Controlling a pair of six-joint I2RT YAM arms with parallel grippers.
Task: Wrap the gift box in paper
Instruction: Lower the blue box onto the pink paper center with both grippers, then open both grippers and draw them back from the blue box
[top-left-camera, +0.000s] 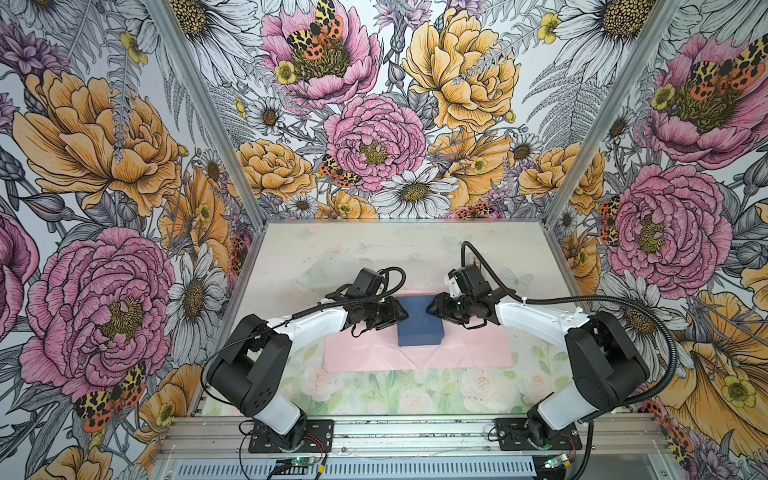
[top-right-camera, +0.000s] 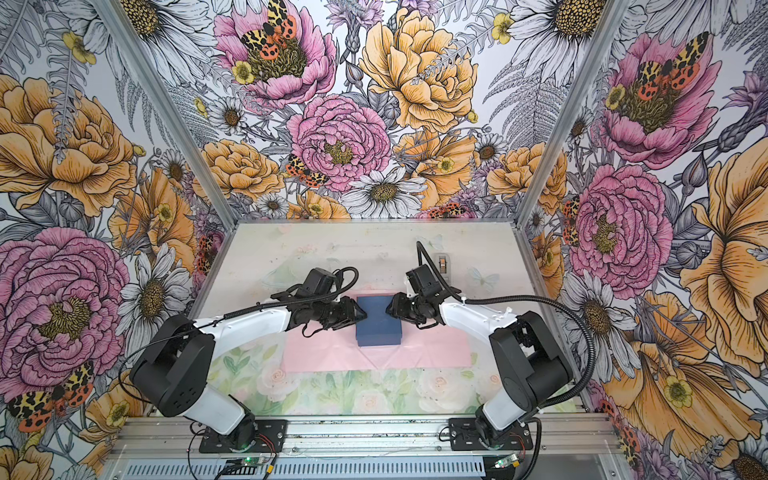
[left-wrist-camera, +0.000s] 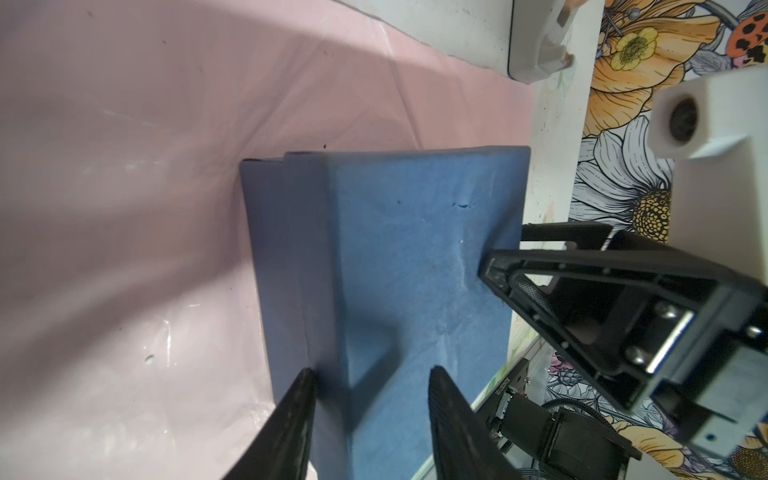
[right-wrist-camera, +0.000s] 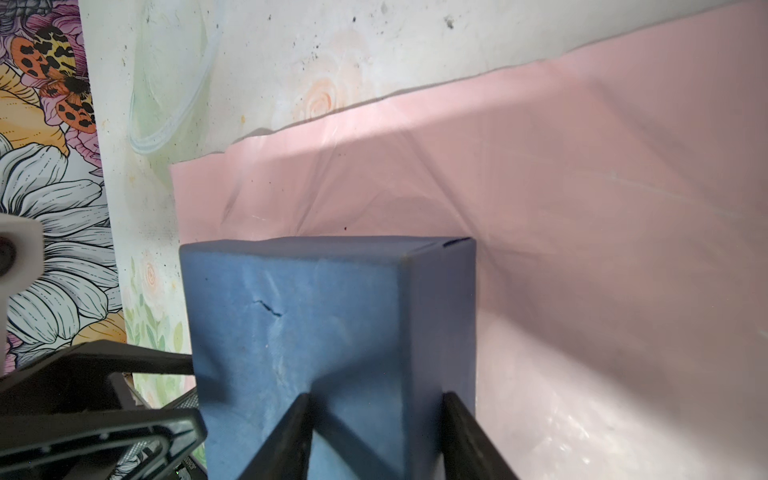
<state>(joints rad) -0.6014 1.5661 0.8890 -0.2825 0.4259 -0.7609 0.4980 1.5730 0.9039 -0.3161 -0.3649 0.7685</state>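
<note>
Both arms reach in toward the gift box (top-left-camera: 419, 330), elbows set wide of it and white forearms angling inward. The left arm (top-left-camera: 316, 322) brings the left gripper (top-left-camera: 403, 314) to the box's left edge. The right arm (top-left-camera: 536, 318) brings the right gripper (top-left-camera: 430, 308) to its right edge, so the tips face each other across it. Each pair of jaws stands partly apart over its end of the box. Whether they press on it, I can't make out. Black cables loop over both wrists.

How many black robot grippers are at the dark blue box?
2: the left gripper at the left edge of the dark blue squarish box, the right gripper at its right edge.
</note>
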